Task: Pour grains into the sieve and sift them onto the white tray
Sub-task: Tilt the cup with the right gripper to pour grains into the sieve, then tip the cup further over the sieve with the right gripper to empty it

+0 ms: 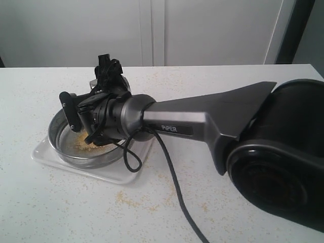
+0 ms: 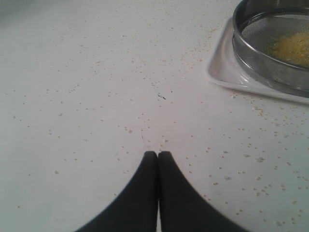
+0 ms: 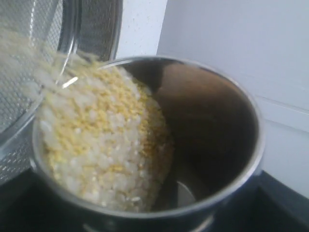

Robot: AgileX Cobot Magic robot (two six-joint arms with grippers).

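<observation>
You are pouring the grains (image 3: 101,140) into the sieve (image 1: 55,134).
Your right gripper (image 1: 76,109) is holding the steel cup (image 3: 207,121) and tipping it, and the grains are sliding over its edge into the sieve. The sieve is sitting on the white tray (image 1: 116,174), with a small yellow pile lying on its mesh. Your left gripper (image 2: 158,153) is pressed together, holding nothing, and hanging over the table (image 2: 96,72) near the tray. Loose grains are lying all over the table.

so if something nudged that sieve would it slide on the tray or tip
Probably slides rather than tips: the sieve is wide and shallow, sitting on the glossy white tray. Likely stiff, since its wall looks like steel. Any jolt would probably shake grains through the mesh.
</observation>
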